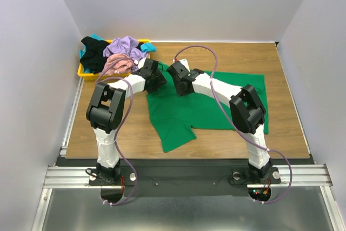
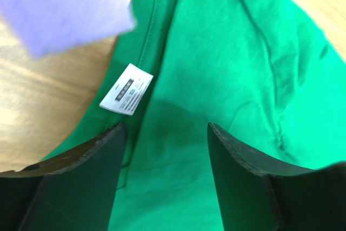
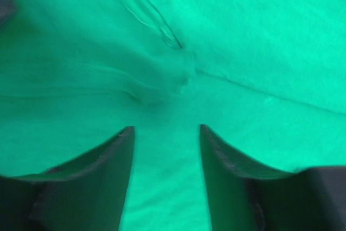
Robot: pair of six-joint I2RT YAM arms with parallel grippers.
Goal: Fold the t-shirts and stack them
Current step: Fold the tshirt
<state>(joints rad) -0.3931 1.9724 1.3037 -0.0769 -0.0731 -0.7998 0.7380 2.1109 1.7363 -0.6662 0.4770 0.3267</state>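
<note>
A bright green t-shirt (image 1: pixel 184 117) lies spread on the wooden table, one sleeve pointing toward the near edge. Both grippers hover over its upper left part, close together. My left gripper (image 1: pixel 158 81) (image 2: pixel 167 133) is open just above the collar, next to the white neck label (image 2: pixel 126 97). My right gripper (image 1: pixel 175 78) (image 3: pixel 166 131) is open too, over a bunched crease (image 3: pixel 173 79) in the green cloth, with only flat fabric showing between the jaws. More t-shirts are heaped at the back left: lavender (image 1: pixel 128 46) (image 2: pixel 65 4), dusty pink (image 1: pixel 116 62), black (image 1: pixel 94 52) and teal (image 1: pixel 147 47).
The heaped shirts sit in a shallow yellow tray (image 1: pixel 81 72) at the table's back left corner. White walls close in the left, back and right sides. A metal rail (image 1: pixel 184 174) carrying the arm bases runs along the near edge.
</note>
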